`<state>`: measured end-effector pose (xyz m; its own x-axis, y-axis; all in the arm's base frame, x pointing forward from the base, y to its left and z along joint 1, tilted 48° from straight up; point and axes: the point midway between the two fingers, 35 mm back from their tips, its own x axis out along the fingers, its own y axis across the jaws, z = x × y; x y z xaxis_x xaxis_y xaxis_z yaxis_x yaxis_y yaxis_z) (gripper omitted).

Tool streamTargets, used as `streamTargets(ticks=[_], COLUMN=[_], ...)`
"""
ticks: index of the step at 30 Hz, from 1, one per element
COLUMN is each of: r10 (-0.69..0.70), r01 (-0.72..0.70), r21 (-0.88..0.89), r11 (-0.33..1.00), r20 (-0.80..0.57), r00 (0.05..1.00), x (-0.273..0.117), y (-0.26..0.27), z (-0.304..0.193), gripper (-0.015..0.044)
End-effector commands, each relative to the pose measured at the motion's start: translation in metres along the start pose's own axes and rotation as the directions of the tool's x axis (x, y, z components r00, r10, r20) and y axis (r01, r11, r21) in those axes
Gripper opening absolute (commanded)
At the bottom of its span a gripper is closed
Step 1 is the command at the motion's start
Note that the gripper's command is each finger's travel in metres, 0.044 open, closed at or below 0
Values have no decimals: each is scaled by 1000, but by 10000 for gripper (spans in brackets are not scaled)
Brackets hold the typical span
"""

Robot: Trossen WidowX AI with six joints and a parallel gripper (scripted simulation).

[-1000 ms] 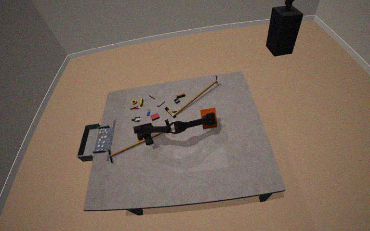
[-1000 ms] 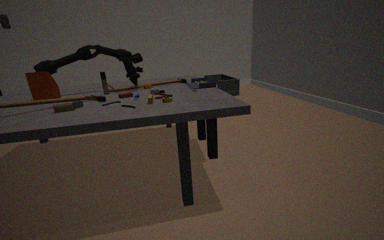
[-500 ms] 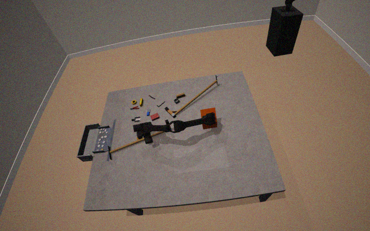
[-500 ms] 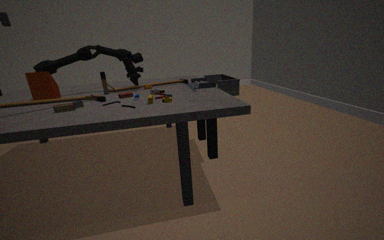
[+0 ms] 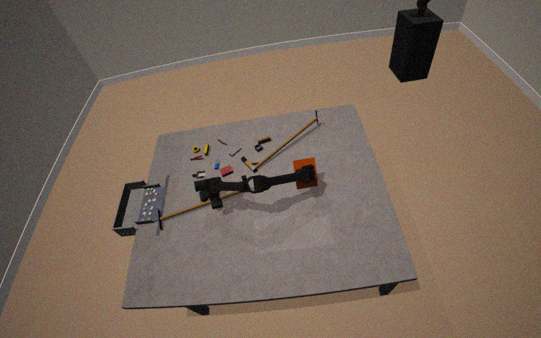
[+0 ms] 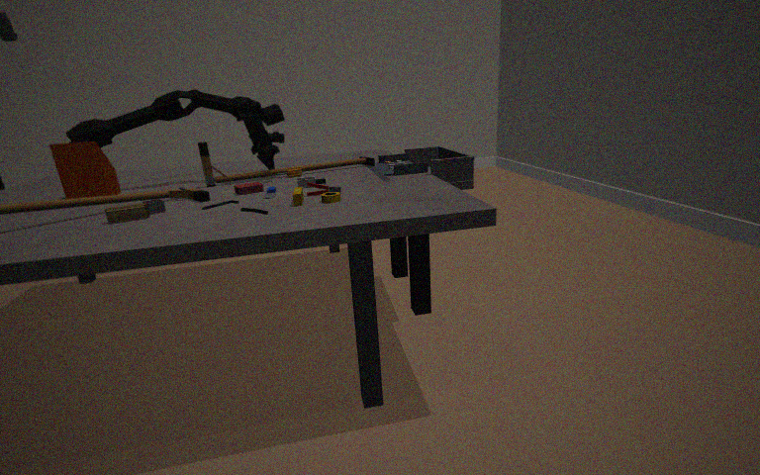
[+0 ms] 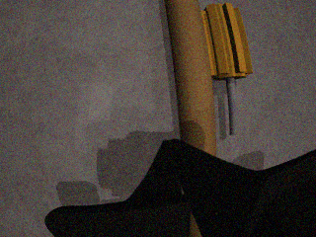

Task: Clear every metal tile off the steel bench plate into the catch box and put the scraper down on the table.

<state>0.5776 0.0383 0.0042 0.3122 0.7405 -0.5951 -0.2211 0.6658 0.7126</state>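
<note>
We judge that the sweep is still to be made: white tiles [image 5: 151, 208] [image 6: 399, 162] lie scattered over the steel bench plate [image 5: 160, 194] [image 6: 413, 167], short of the catch box [image 5: 120, 207] [image 6: 456, 168] at its far end. The long scraper [image 5: 181, 213] [image 6: 331, 165] [image 7: 193, 64] lies along the table, its dark blade beside the plate's near corner on the arm's side. Our gripper [image 5: 203, 198] [image 6: 272, 166] [image 7: 170, 146] is narrow, its fingers brought together over the handle, and we see nothing held between them.

The job in hand looks like getting control of the scraper and lining it up. Next, we should probably open the fingers, straddle the handle and grip it, then bring the blade behind the tiles and push toward the box. The yellow-handled tool [image 5: 202, 201] [image 6: 293, 171] [image 7: 170, 146] sits right beside the handle and could get caught or dragged.

In the wrist view the dark fingers cover part of the handle, so we cannot tell whether the tips touch it. From above, the arm hides the fingertips and most of the yellow grip. The exterior view shows the tiles too dimly to count, and the box's floor is hidden there.
</note>
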Motion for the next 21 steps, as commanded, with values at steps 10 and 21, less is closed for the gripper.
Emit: streamTargets(ticks=[10, 21], r10=[-3, -11], r01=[3, 10], r21=[-3, 16], r11=[1000, 1000], r20=[10, 48], r00=[1000, 999], x=[-20, -54], y=[0, 9], z=[3, 12], gripper=[0, 0])
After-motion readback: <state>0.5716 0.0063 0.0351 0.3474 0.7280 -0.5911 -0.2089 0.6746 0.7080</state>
